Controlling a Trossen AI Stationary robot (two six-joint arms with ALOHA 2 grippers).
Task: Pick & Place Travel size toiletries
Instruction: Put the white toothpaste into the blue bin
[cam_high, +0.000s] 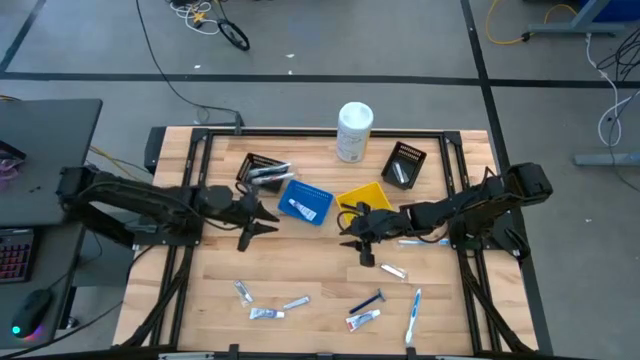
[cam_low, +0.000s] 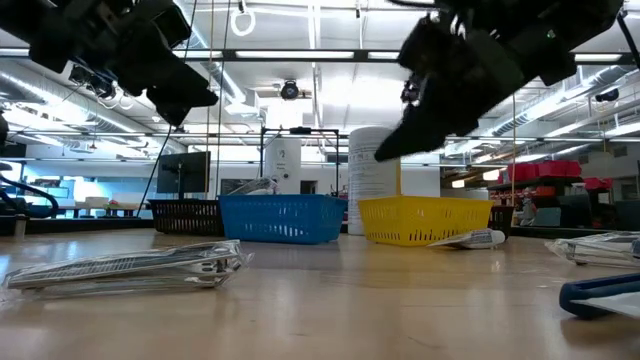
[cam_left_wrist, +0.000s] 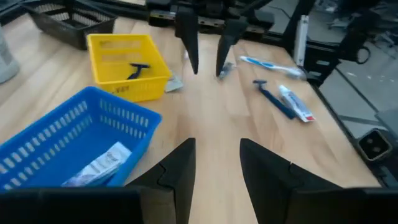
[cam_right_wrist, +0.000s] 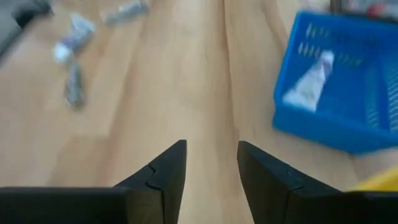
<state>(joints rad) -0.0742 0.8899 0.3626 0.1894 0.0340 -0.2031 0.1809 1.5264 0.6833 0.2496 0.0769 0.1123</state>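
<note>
Both grippers were hovering over the middle of the table with nothing in them. The left gripper (cam_high: 262, 222) had its fingers (cam_left_wrist: 180, 171) spread with a clear gap, bare wood showing between them, and it sat just off the blue bin (cam_high: 305, 201), at about 8 o'clock from it. The right gripper (cam_high: 356, 236) was the same deal, fingers (cam_right_wrist: 163, 171) parted and empty, hanging just at 6 o'clock from the yellow bin (cam_high: 363, 195). The two pointed at each other across a strip of bare table (cam_high: 300, 255). Going outward, the blue bin had a white tube (cam_high: 297, 207) lying in it, and the left wrist view showed a dark razor (cam_left_wrist: 138, 69) inside the yellow bin. At 12 o'clock on the table stood the big white canister (cam_high: 353, 131), with a black bin (cam_high: 262, 171) to its 8 o'clock holding some pale items and another black bin (cam_high: 403, 165) to its 4 o'clock. Most of the travel size toiletries were still loose on the wood down at 6 o'clock: small tubes (cam_high: 265, 314), a blue-handled razor (cam_high: 368, 300), a toothbrush (cam_high: 413, 314), plus one tube (cam_high: 392, 269) and another toothbrush (cam_high: 421, 241) near the right gripper at roughly 4 o'clock.
</note>
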